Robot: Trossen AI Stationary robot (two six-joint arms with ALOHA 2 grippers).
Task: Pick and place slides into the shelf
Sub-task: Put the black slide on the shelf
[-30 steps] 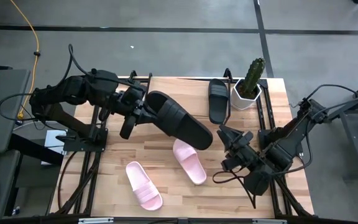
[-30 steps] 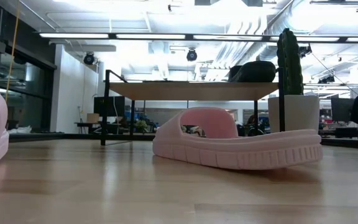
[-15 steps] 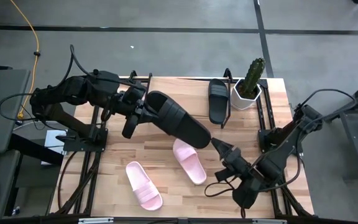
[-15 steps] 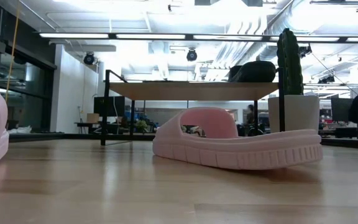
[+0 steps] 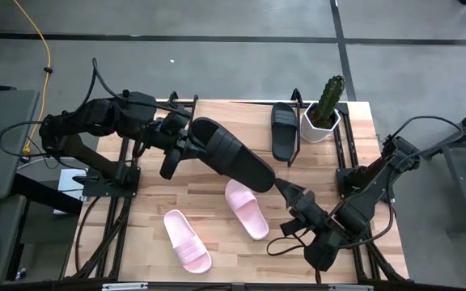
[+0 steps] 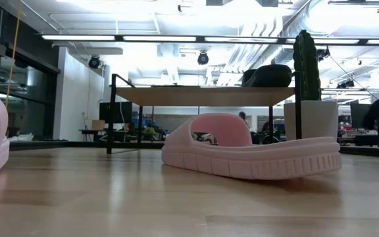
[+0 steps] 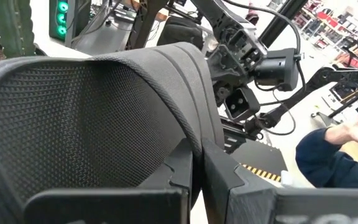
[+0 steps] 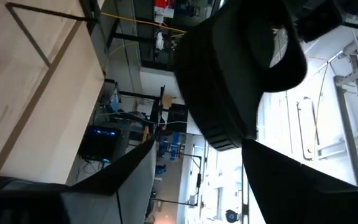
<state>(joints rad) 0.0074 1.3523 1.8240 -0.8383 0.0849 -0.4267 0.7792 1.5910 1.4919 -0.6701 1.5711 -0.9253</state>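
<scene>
My left gripper [image 5: 186, 139] is shut on a black slide [image 5: 235, 155] held in the air over the middle of the table. My right gripper [image 5: 282, 187] is open just beyond that slide's heel end [image 8: 224, 93], which stands ahead of its spread fingers; whether they touch it I cannot tell. A second black slide [image 5: 283, 129] lies sole-down on the shelf [image 6: 176, 96] at the far edge. Two pale pink slides [image 5: 246, 209] [image 5: 188, 241] lie sole-down on the tabletop, nearer the near edge. My left gripper pinches the black slide's wide strap [image 7: 188, 127] at its edge between its two fingers, coming level from the table's left. The slide is lifted clear of the table and slants from the gripper toward the table's right and near side.
A white pot with a green cactus [image 5: 324, 113] stands at the shelf's right end, beside the black slide there. The shelf's plank to the left of that slide is bare. People show in the room beyond the table.
My right gripper has drawn back toward the near edge and turned so that it points at the held slide's heel end, and is still moving. My left gripper has kept its hold on the black slide.
</scene>
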